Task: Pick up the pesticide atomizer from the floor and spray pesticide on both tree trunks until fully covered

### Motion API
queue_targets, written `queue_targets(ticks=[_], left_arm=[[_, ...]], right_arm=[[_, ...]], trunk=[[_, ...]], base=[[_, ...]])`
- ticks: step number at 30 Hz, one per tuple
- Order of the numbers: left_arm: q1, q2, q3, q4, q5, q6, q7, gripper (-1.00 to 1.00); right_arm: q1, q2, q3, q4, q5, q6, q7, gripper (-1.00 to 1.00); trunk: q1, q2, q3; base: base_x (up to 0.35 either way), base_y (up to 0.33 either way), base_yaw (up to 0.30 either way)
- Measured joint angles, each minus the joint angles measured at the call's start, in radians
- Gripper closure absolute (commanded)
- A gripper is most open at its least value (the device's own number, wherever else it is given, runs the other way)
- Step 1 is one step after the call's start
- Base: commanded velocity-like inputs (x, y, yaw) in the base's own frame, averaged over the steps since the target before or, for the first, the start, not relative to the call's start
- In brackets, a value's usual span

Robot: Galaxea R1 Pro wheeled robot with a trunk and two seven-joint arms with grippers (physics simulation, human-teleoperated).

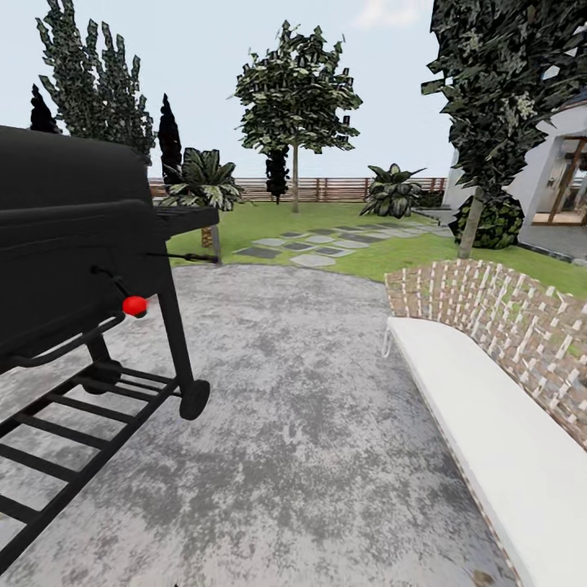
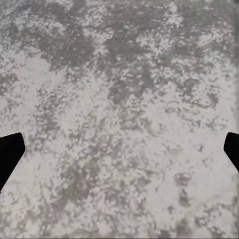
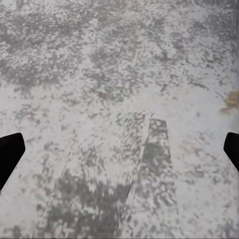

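Note:
The pesticide atomizer is out of view. Across the garden lawn (image 1: 326, 220), one tree (image 1: 297, 90) stands far off in the middle, its thin-looking trunk (image 1: 295, 186) in front of the slat fence (image 1: 326, 189). A second tree (image 1: 497, 90) rises at the right, with its leaning trunk (image 1: 470, 230) beside a round bush. My left gripper (image 2: 119, 154) hangs open over mottled grey paving, its black fingertips (image 2: 10, 153) at the picture's edges. Over the same kind of paving my right gripper (image 3: 119, 154) is open too, with nothing between its fingers.
A big black wheeled grill (image 1: 73, 244) with a red knob (image 1: 134, 306) stands close at the left. A white bench with a woven back (image 1: 489, 342) runs along the right. Grey paving (image 1: 302, 391) leads ahead to stepping stones (image 1: 314, 244). Short palms (image 1: 204, 183) and a house (image 1: 562, 171) lie beyond.

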Motion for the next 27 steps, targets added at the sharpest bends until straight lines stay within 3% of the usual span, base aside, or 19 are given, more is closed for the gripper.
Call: queue_targets(ticks=[6,20,27], left_arm=[[0.000,-0.006,-0.004,-0.012,-0.002,-0.016,-0.006,-1.00],[-0.025,-0.007,0.000,-0.015,-0.001,-0.052,-0.008,-1.00],[-0.023,-0.007,-0.003,-0.005,0.000,-0.055,-0.011,-1.00]], right_arm=[[0.000,0.001,0.000,0.001,0.001,-0.001,0.000,-1.00],[0.000,0.001,0.024,-0.018,0.004,-0.044,0.007,-1.00],[0.000,-0.007,0.026,-0.017,0.015,-0.051,0.005,-1.00]], trunk=[[0.000,0.000,0.000],[0.000,0.000,0.000],[0.000,0.000,0.000]], base=[[0.309,0.000,-0.004],[0.037,0.000,0.000],[0.291,0.000,0.000]])
